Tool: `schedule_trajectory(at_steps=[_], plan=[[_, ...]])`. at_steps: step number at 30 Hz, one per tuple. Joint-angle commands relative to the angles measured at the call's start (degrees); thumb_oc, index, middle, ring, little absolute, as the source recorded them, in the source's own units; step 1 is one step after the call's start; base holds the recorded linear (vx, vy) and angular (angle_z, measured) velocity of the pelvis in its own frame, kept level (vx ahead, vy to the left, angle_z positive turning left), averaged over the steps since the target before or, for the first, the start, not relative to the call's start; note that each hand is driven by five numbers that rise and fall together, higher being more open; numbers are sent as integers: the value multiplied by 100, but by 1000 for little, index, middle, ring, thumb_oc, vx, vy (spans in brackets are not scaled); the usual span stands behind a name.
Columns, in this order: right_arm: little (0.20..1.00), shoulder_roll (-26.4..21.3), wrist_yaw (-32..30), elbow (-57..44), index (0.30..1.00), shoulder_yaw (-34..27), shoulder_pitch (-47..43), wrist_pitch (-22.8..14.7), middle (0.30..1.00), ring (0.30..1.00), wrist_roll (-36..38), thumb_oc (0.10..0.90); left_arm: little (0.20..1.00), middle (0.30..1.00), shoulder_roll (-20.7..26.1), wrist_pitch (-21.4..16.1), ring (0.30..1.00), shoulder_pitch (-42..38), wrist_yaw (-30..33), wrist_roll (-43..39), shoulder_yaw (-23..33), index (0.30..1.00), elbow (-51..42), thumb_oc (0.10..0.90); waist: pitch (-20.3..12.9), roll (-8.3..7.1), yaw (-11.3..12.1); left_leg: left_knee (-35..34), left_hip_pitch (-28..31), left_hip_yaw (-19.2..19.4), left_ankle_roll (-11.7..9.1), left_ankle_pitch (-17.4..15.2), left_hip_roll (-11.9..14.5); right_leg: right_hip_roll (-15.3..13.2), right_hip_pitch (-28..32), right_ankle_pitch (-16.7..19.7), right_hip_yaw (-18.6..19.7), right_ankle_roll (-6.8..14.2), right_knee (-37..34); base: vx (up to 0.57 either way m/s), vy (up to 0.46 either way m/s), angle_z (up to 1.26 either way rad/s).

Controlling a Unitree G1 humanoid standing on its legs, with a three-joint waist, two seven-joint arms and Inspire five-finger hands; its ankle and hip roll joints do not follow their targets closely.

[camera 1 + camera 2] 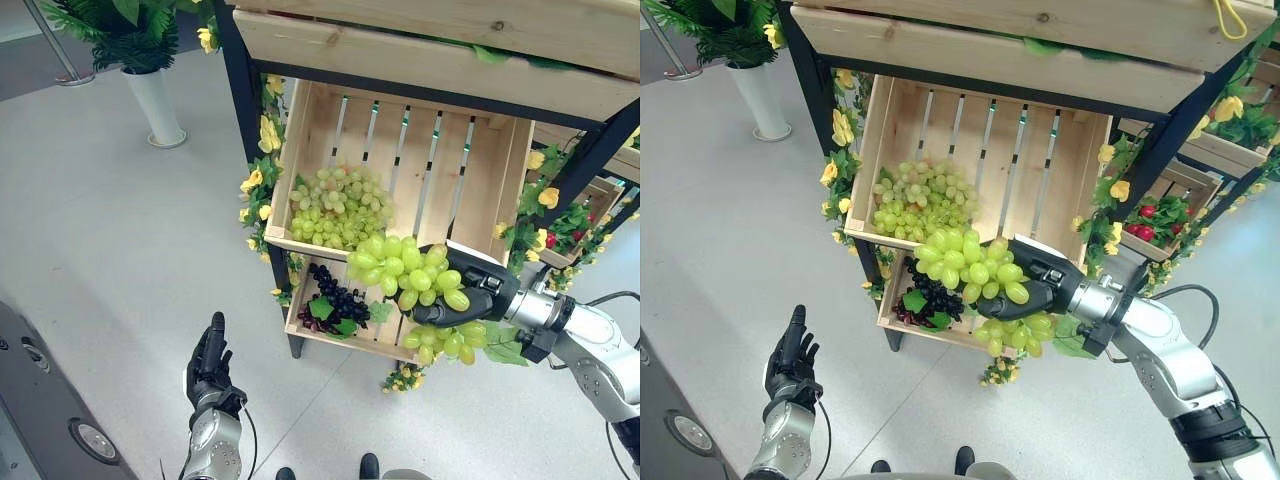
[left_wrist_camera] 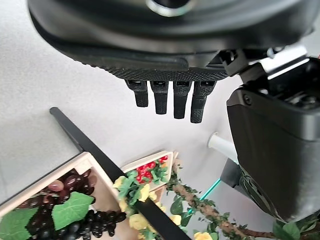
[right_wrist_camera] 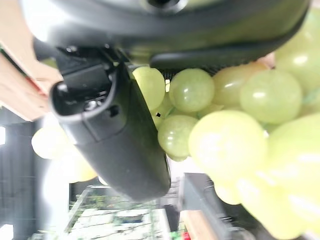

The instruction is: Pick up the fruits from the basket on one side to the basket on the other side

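My right hand (image 1: 462, 300) is shut on a bunch of green grapes (image 1: 405, 272), held in the air in front of the upper wooden crate (image 1: 480, 190). The wrist view shows the thumb (image 3: 120, 135) pressed against those grapes (image 3: 225, 145). Another pile of green grapes (image 1: 340, 208) lies in the left part of the upper crate. Below it, the lower crate (image 1: 340, 340) holds dark purple grapes (image 1: 335, 300). My left hand (image 1: 208, 365) hangs open over the floor, far from the shelf.
The crates sit in a black-framed shelf (image 1: 245, 100) trimmed with yellow flowers (image 1: 268, 135) and leaves. A smaller crate of red fruit (image 1: 1150, 222) stands to the right. A white planter (image 1: 155, 105) stands on the floor at the back left.
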Motion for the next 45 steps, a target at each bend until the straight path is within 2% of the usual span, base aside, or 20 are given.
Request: schedule_trajectory(at_steps=[1,3,6,9,10,13,14,17,20,23,24,25,27,34,36,42,45], plan=[[300,-34,-89,114,300,-665,-1004,-305,300,300,864,400,900,900,283,-330,900,-438,-252,120,-99,900,41,800,-445,-129,195,45,236,-61,-76,-1020,-36,-308,336,-420,-217,257,30,0,0,0],[300,-336,-328,230,300,-682,-1189,-409,300,300,664,400,900,900,253,-361,900,-419,-244,175,-108,900,78,800,-477,-144,200,45,243,-78,-82,-1024,-29,-302,344,-427,-224,249,30,0,0,0],[300,-674,-476,343,300,-772,-1402,-505,300,300,972,400,900,900,272,-409,900,-361,-307,93,-119,900,174,800,-520,-168,190,45,237,-81,-102,-1019,-16,-290,341,-428,-219,244,30,-2,6,1],[300,-773,-728,671,300,-812,-1811,-513,300,300,991,400,900,900,245,-434,900,-323,-342,70,-101,900,248,800,-573,-200,208,45,247,-108,-112,-1035,-19,-276,357,-438,-211,242,30,7,9,-1],[300,-809,-855,732,300,-809,-1883,-549,300,300,843,400,900,900,237,-450,900,-319,-349,58,-98,900,268,800,-586,-203,209,45,246,-112,-114,-1038,-20,-275,359,-441,-209,243,30,27,39,-4],[300,-1079,-1849,1039,300,-704,-2137,-766,300,300,-665,400,900,900,162,-516,900,-330,-299,37,-62,900,287,800,-615,-217,207,45,236,-130,-113,-1041,-26,-269,354,-438,-194,240,30,17,41,-2],[300,-1246,-1943,1199,300,-616,-2259,-796,300,300,-692,400,900,900,129,-539,900,-308,-277,52,-26,900,267,800,-626,-230,209,45,235,-133,-110,-1037,-23,-264,354,-437,-189,244,30,17,41,2],[300,-1600,-2627,1314,300,-557,-2439,-683,300,300,-1535,400,900,900,127,-661,900,-241,-257,116,-7,900,235,800,-644,-281,201,45,211,-154,-116,-1028,-23,-240,341,-426,-169,245,30,0,0,0],[300,-2043,-2841,1622,300,-310,-2797,-641,300,300,-1672,400,900,900,197,-646,900,-214,-159,198,-48,900,155,800,-646,-342,230,45,187,-192,-109,-1005,-19,-223,334,-411,-176,254,30,10,-21,-5],[300,-2125,-3126,1810,300,-39,-3136,-500,300,300,-2012,400,900,900,219,-602,900,-247,-122,260,-78,900,145,800,-618,-368,268,45,173,-214,-103,-987,-19,-229,339,-413,-210,252,30,-3,-12,-3],[300,-2172,-3218,1984,300,208,-3445,-336,300,300,-2116,400,900,900,242,-565,900,-277,-77,286,-121,900,122,800,-603,-383,318,45,161,-236,-101,-975,-22,-231,346,-420,-242,250,30,0,0,0],[300,-2177,-3219,2013,300,260,-3505,-306,300,300,-2111,400,900,900,240,-559,900,-279,-71,290,-121,900,118,800,-601,-381,320,45,159,-240,-101,-974,-23,-231,347,-421,-246,249,30,0,0,0],[300,-2119,-3213,2290,300,707,-4023,31,300,300,-2062,400,900,900,252,-463,900,-314,-9,330,-171,900,33,800,-582,-394,418,45,153,-285,-105,-963,-25,-242,372,-445,-311,238,30,0,0,0],[300,-1725,-3257,3086,300,1622,-5037,380,300,300,-1837,400,900,900,227,-340,900,-257,-27,356,-259,900,-52,800,-584,-382,641,45,184,-371,-122,-957,-27,-267,467,-500,-500,195,30,14,6,5],[300,-1454,-3242,3426,300,1813,-5285,426,300,300,-1568,400,900,900,223,-268,900,-251,-67,380,-292,900,-56,800,-598,-374,745,45,184,-409,-128,-942,-31,-281,499,-515,-577,174,30,20,9,8],[300,-964,-3490,4006,300,1933,-5635,379,300,300,-1463,400,900,900,208,-201,900,-264,-116,377,-400,900,-44,800,-585,-335,920,45,192,-515,-141,-934,-58,-313,569,-546,-729,149,30,6,8,16],[300,-771,-3832,4358,300,2056,-5811,222,300,300,-1952,400,900,900,161,-231,900,-255,-93,356,-465,900,-12,800,-591,-295,998,45,194,-572,-150,-926,-70,-334,600,-558,-796,140,30,-4,26,17]])
